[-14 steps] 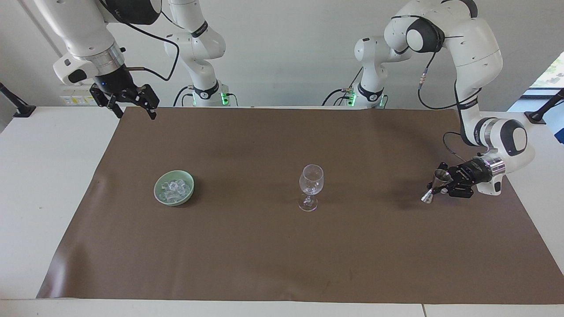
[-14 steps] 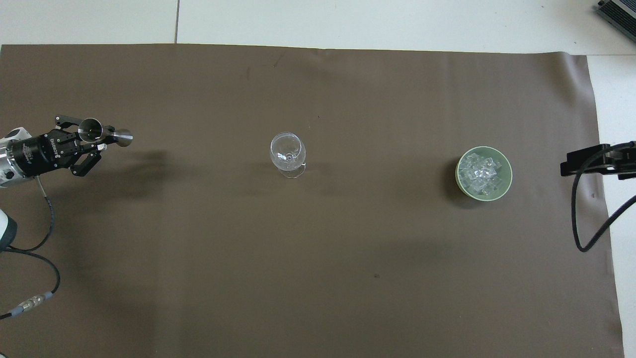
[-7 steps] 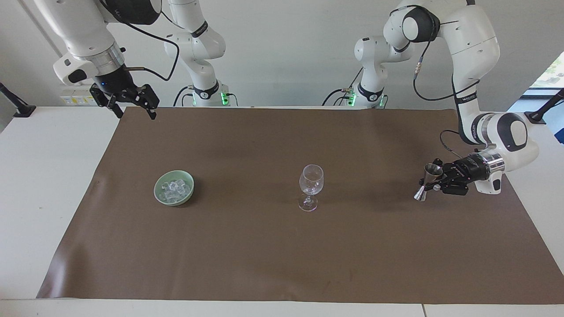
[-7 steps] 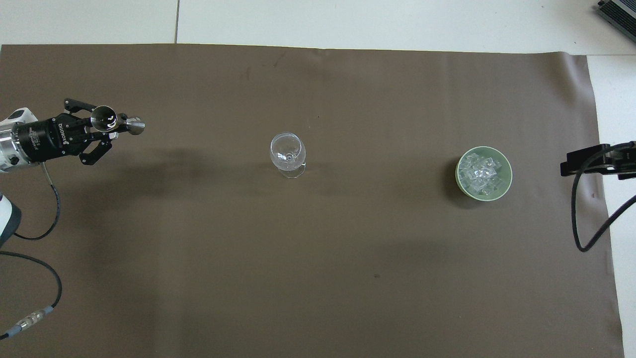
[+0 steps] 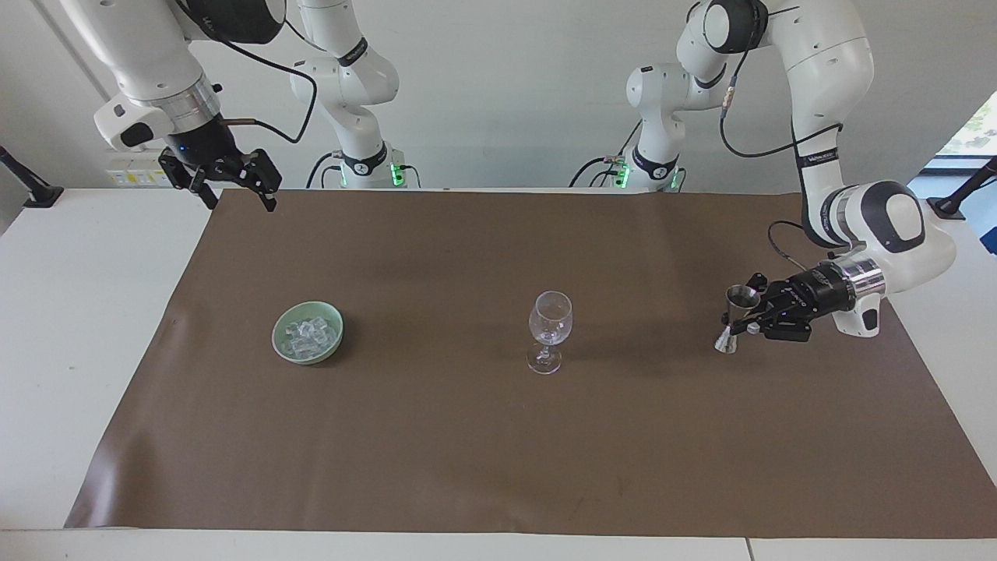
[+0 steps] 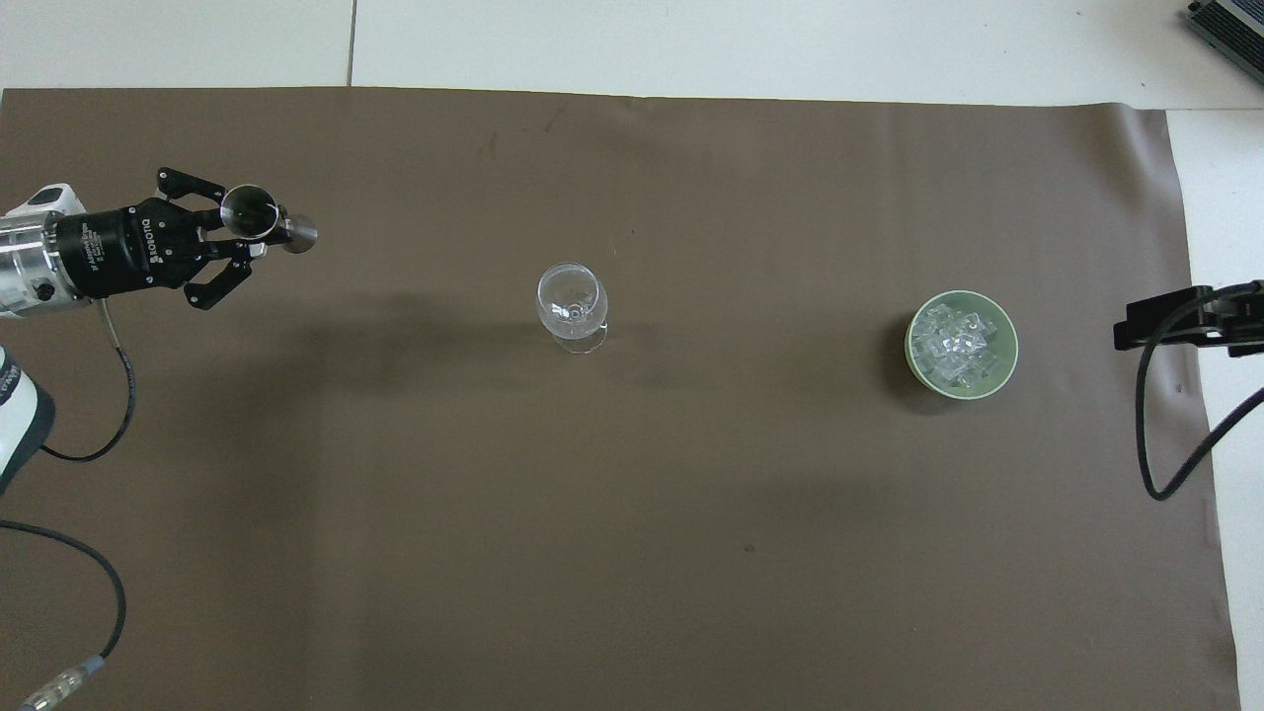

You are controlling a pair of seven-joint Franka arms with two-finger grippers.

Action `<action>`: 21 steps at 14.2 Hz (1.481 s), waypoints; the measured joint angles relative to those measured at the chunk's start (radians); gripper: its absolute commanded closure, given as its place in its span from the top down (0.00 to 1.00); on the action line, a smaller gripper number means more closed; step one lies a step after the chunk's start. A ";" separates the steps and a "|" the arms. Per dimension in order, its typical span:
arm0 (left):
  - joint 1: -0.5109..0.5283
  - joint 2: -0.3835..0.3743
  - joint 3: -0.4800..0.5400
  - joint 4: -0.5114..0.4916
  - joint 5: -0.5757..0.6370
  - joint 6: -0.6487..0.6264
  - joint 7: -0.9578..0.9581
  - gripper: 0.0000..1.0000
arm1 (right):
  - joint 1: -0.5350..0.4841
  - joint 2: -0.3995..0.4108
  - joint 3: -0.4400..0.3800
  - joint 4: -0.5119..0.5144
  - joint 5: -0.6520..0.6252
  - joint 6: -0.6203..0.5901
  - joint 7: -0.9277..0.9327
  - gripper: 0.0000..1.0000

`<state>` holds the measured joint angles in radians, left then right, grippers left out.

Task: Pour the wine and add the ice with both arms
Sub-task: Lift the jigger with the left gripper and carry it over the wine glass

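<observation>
A clear stemmed wine glass [image 5: 550, 323] [image 6: 571, 301] stands upright mid-mat. Toward the right arm's end of the table sits a green bowl [image 5: 279, 343] [image 6: 1009, 357] heaped with ice [image 5: 309, 333] [image 6: 953, 341]. My left gripper [image 5: 744, 318] [image 6: 249, 234] hovers over the mat toward the left arm's end, shut on a steel double-ended jigger [image 5: 732, 321] [image 6: 265, 215] held roughly upright. Wine is out of view; I cannot tell what the jigger holds. The right gripper [image 5: 234, 196] [image 6: 1145, 321] waits open above the middle of the mat's short edge near its base, holding nothing.
A brown mat [image 5: 467, 452] [image 6: 632, 553] covers most of the white table [image 5: 78, 312]. Black cables trail from both arms [image 6: 109, 415]. Black clamp stands sit at the table's two ends [image 5: 31, 191].
The left gripper has carried the jigger sideways toward the wine glass, with its arm swinging along. The right arm, glass and bowl have stayed put.
</observation>
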<state>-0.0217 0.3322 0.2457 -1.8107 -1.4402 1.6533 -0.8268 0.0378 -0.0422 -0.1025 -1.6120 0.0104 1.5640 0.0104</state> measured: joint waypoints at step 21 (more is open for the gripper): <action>-0.013 -0.226 -0.513 -0.139 0.190 0.720 -0.232 0.00 | 0.000 0.000 0.000 0.000 0.000 0.000 0.000 1.00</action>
<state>-0.0343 0.1066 -0.2674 -1.9502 -1.2498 2.3735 -1.0588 0.0378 -0.0422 -0.1025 -1.6120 0.0104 1.5640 0.0104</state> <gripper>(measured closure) 0.793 0.000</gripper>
